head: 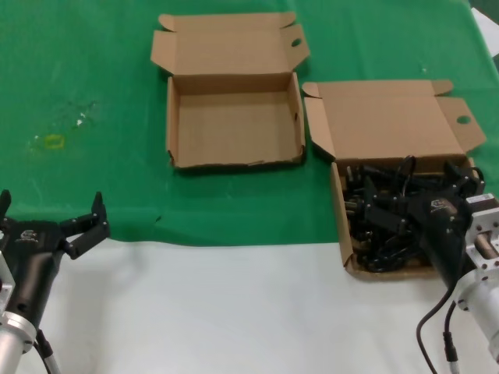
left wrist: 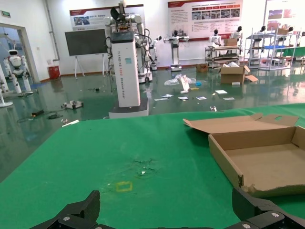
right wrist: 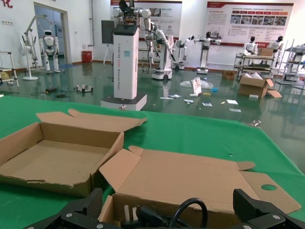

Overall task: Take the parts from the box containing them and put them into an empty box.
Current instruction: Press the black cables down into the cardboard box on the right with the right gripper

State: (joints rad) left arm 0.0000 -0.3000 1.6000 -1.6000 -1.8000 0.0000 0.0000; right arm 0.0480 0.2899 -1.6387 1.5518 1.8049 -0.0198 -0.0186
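The parts lie tangled in the box containing them by the table's right edge, where the right gripper, spread, begins picking, needing to close before crossing to the empty box; left gripper waits spread.

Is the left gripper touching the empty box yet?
Apart. The head view shows the left gripper open at the table's near left edge, with bare green mat between it and the empty box.
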